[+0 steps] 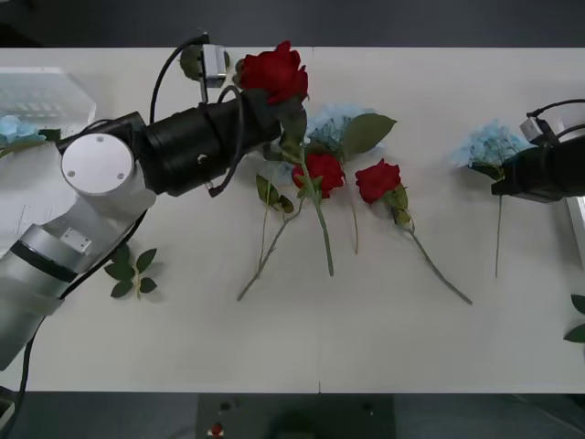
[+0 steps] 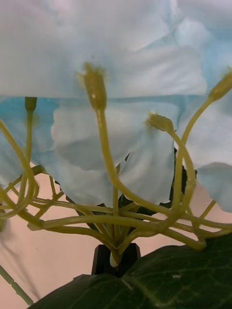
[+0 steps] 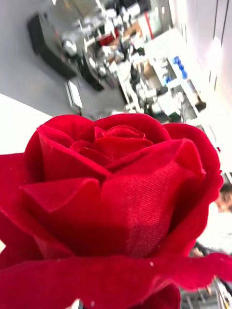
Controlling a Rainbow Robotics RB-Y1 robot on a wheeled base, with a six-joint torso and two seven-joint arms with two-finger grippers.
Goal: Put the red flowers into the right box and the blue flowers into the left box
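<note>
**Trainee:** What have you got in hand?

**Operator:** My left gripper (image 1: 285,117) is up over the far middle of the white table (image 1: 274,338), clamped on the stem of a deep red velvety rose (image 1: 274,73) — its stem hangs down from the grip. The left wrist camera is full of that bloom (image 3: 116,193). My right gripper (image 1: 498,178) sits over the table's right end at a pale sky-blue fluffy flower cluster (image 1: 492,142) with a thin green stem; I judge it closed on the stem just under the head, since the right wrist camera shows the blue petals (image 2: 125,145) and a dark green leaf (image 2: 169,280) pressed right up close.

**Trainee:** Where do they go?

**Operator:** The rose goes to the shallow white tray (image 1: 576,219) at the right edge, the blue one to the translucent ribbed plastic tray (image 1: 46,96) at far left, which already holds a blue cluster (image 1: 14,128). So the arms must cross. I'd move one at a time, lift high so the dangling stems clear the two red roses (image 1: 320,172) and the blue cluster (image 1: 334,123) lying mid-table, and release low over each tray.

**Trainee:** Any labels to read?

**Operator:** None I can make out — no writing on trays, arms or table.
</note>
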